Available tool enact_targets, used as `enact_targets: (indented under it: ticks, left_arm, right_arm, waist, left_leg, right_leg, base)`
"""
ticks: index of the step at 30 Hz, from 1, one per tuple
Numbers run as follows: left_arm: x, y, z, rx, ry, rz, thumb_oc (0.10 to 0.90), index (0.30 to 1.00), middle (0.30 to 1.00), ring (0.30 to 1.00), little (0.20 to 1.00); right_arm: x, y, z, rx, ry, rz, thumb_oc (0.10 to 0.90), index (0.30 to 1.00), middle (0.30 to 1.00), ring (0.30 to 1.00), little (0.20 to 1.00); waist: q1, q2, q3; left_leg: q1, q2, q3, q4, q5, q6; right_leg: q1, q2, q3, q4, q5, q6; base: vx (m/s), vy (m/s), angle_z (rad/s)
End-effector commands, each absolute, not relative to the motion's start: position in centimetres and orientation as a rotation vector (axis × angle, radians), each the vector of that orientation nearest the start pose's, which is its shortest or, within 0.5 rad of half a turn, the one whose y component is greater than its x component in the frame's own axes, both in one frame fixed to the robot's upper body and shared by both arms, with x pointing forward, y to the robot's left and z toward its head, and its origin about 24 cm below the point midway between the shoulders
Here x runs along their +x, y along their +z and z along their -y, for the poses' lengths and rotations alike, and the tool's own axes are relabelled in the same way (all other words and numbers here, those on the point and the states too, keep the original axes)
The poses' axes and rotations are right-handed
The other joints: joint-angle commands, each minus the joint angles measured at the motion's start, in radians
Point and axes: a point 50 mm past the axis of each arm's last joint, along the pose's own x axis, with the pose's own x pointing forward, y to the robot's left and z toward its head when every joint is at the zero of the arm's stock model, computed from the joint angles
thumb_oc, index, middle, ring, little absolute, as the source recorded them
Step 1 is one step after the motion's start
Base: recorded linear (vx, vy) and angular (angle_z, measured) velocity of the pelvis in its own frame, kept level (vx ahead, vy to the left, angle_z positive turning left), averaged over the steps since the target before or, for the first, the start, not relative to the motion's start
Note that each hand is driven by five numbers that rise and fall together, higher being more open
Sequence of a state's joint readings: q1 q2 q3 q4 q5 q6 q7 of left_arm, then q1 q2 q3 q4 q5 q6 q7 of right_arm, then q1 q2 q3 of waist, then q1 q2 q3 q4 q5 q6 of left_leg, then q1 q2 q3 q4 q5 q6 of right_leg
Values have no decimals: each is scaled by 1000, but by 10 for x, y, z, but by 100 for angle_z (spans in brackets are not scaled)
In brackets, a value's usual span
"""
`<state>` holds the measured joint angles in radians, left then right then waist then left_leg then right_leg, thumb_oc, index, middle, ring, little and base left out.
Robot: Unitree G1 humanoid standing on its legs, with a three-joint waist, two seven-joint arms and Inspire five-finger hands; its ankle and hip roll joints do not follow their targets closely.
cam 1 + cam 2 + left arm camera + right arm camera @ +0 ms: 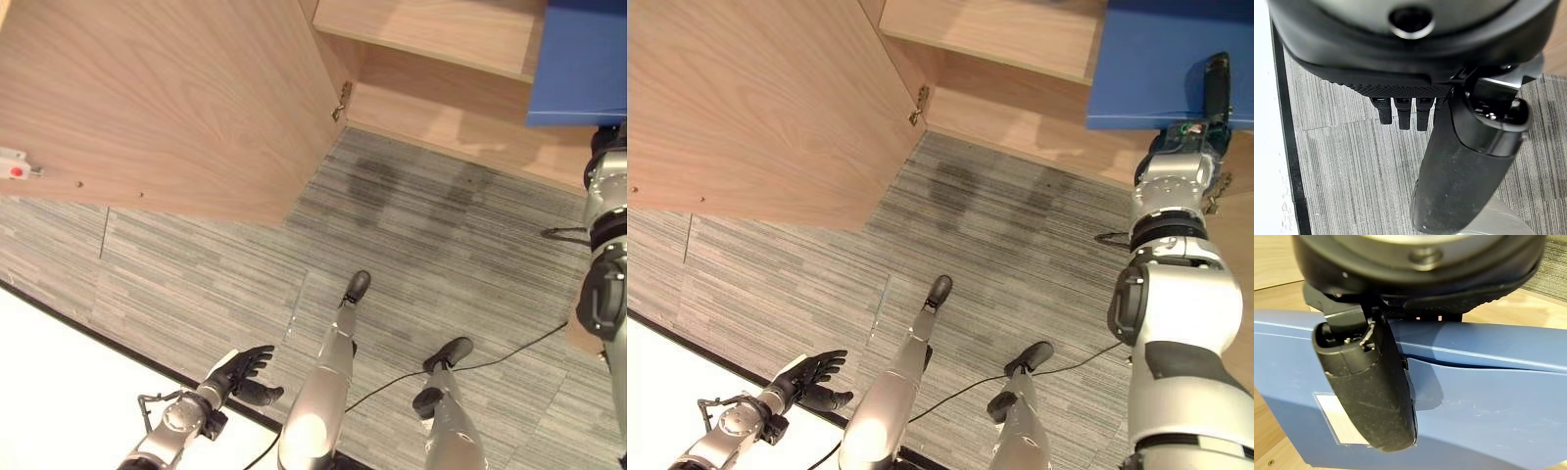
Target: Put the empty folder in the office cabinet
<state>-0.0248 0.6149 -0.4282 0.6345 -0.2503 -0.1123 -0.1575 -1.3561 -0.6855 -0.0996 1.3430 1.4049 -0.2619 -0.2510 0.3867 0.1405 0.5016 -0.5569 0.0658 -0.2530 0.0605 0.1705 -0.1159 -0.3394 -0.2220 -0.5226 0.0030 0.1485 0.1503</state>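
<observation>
Blue folder (1161,64) at upper right of the head views, held up against the open cabinet (1019,108), overlapping the edge of a wooden shelf (989,34) and the cabinet's lower panel. Pinched by the right hand (1215,83), which reaches up from the lower right; dark thumb lying flat across the folder's near face, as seen close in the right wrist view, where the thumb (1374,387) presses on the blue cover (1488,396) beside a pale label (1342,423). Fingers behind the folder, out of sight, so grip read from the thumb clamped on the cover. Wood of the cabinet visible above and below the folder in that wrist view.

Cabinet door (157,98) swung open, taking the upper left of the head views, with a metal hinge (341,101) at its inner edge and a small white catch (15,164) at far left.

Left hand (245,375) low at lower left, well apart from the folder, over grey striped carpet (421,225) near a white surface (59,392); fingers loosely spread, holding nothing.
</observation>
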Motion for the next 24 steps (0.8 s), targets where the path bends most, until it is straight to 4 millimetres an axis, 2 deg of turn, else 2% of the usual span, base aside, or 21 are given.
enact_targets:
  ticks: [1,10,12,17,19,20,23,24]
  left_arm:
    - [158,-81,-286,527,-286,-795,800,900,900,900,900]
    - [160,-80,-286,566,-299,-791,800,900,900,900,900]
    - [163,-80,-285,571,-294,-783,800,900,900,900,900]
    - [161,-83,-288,587,-278,-803,800,900,900,900,900]
    - [160,-83,-295,598,-249,-819,800,900,900,900,900]
    - [160,-83,-295,594,-245,-821,800,900,900,900,900]
    - [160,-83,-297,593,-239,-821,800,900,900,900,900]
    - [158,-84,-296,581,-239,-827,800,900,900,900,900]
  right_arm:
    - [357,283,371,1004,-699,593,400,300,300,300,300]
    - [348,289,381,1122,-737,647,400,300,300,300,300]
    - [344,300,384,1141,-747,683,400,300,300,300,300]
    - [333,336,387,1123,-717,781,400,300,300,300,300]
    - [316,378,388,1053,-677,886,400,300,300,300,300]
    - [307,394,389,1007,-678,924,400,300,300,300,300]
    - [299,408,390,954,-675,959,400,300,300,300,300]
    - [293,418,390,911,-669,981,400,300,300,300,300]
  waist:
    - [6,-9,-83]
    - [8,4,-84]
    - [9,10,-89]
    - [6,8,-128]
    - [0,-11,-149]
    - [-2,-10,-154]
    - [-4,-13,-160]
    - [-7,-12,-166]
  left_leg:
    - [81,-18,-31,-76,-137,-11]
    - [86,-22,-39,-81,-134,-14]
    - [92,-24,-41,-93,-127,-17]
    - [130,-24,-45,-129,-119,-22]
    - [146,-23,-47,-115,-135,-22]
    - [149,-22,-48,-115,-134,-24]
    - [155,-20,-52,-124,-130,-28]
    - [163,-15,-52,-138,-123,-31]
  right_leg:
    - [31,40,64,182,-320,34]
    - [22,33,64,212,-340,32]
    - [22,29,62,215,-343,32]
    - [49,28,63,204,-341,32]
    - [56,22,66,228,-349,34]
    - [56,19,64,235,-354,34]
    - [56,21,63,238,-357,34]
    - [58,22,64,239,-359,33]
  base:
    - [15,-15,3]
    - [3,-17,4]
    - [3,-15,5]
    - [40,-14,7]
    - [53,-41,7]
    - [32,-53,3]
    - [14,-22,3]
    - [25,-41,5]
